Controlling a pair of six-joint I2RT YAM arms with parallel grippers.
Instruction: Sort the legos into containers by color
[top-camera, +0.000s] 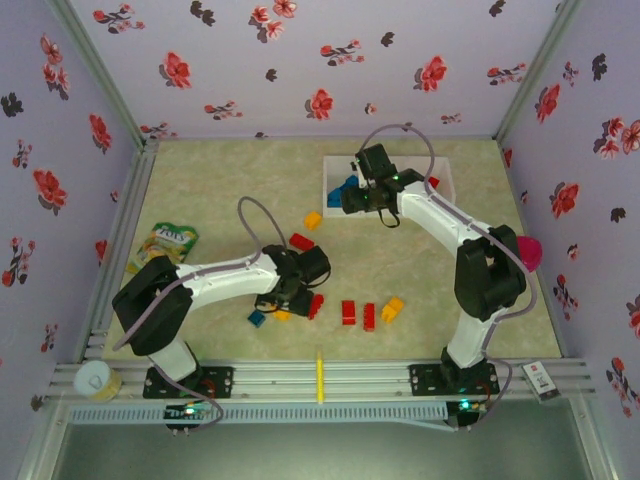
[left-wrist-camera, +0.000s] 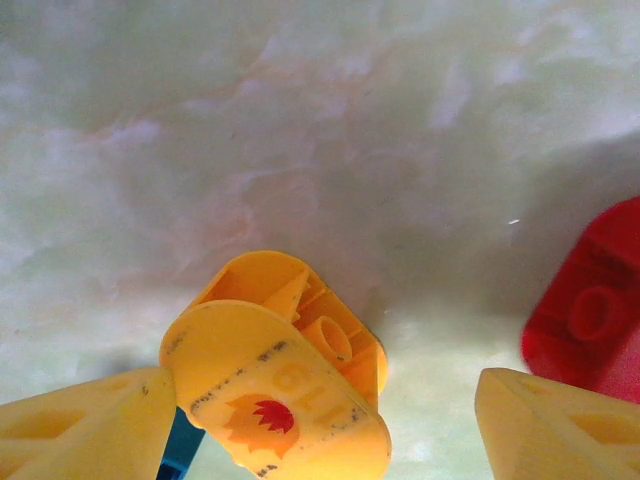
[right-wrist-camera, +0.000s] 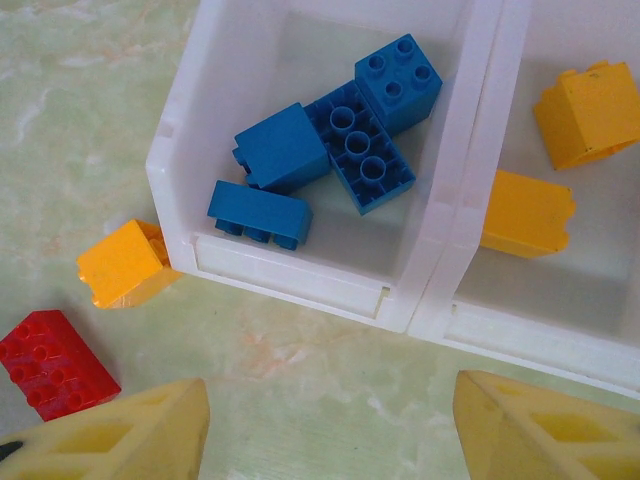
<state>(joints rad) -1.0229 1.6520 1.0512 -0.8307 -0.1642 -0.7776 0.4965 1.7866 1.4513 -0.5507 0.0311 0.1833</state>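
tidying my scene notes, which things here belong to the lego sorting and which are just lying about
Job:
red bricks
yellow bricks
blue bricks
white bins

Lying about:
green pouch
pink ball
yellow stick

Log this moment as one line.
left end effector: open around yellow lego | right end effector: open, empty, near white bin | bin holds four blue legos

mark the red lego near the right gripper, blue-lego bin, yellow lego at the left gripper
red lego (right-wrist-camera: 55, 365): right wrist view, studded top
blue-lego bin (right-wrist-camera: 187, 140): right wrist view, left wall
yellow lego (left-wrist-camera: 280, 400): left wrist view, printed face
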